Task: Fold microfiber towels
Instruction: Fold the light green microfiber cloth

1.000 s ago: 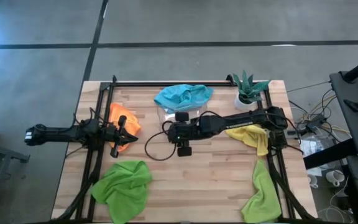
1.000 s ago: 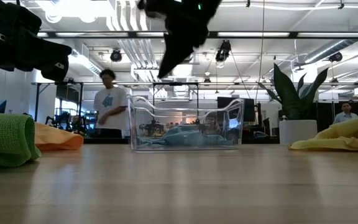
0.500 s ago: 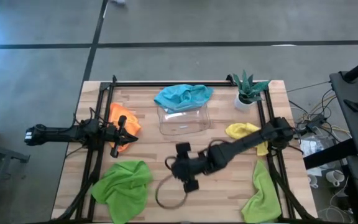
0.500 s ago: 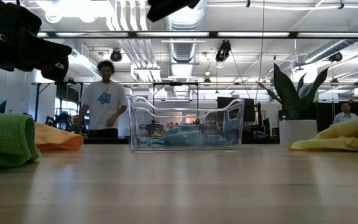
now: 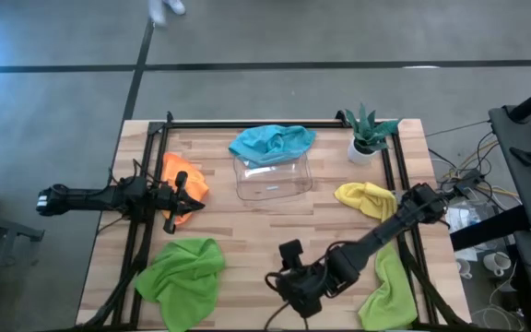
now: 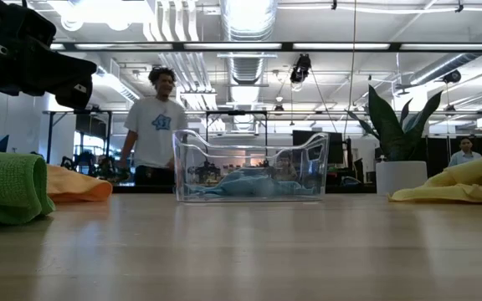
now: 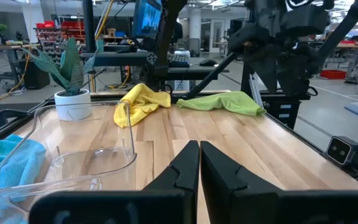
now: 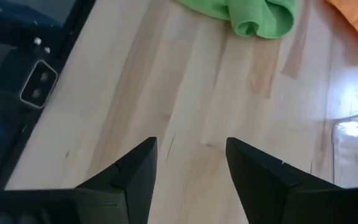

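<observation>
The bench (image 5: 275, 221) carries a clear tray (image 5: 272, 177) near its far middle, and the teal towel (image 5: 271, 141) lies bunched on the bench just behind the tray. A potted plant (image 5: 369, 132) stands at the far right corner. The yellow towel (image 5: 367, 198) lies crumpled by the right rail, just nearer than the plant. One lime towel (image 5: 186, 277) is bunched at the near left corner; the other lime towel (image 5: 387, 284) hangs along the near right edge, partly under my right arm. The orange towel (image 5: 181, 178) sits at the left edge, with my left claw (image 5: 180, 198) hovering just over its near side. Beyond the bench a person (image 6: 156, 125) stands in the room.

My left claw is pressed together, fingers (image 7: 185, 163) flush against each other with nothing between them, pointing across the bench toward the tray.

My right claw (image 5: 295, 277) hangs low over bare wood near the front edge, between the two lime towels. Its fingers (image 8: 138, 168) are spread well apart and empty, touching no cloth; only planks show between them.
</observation>
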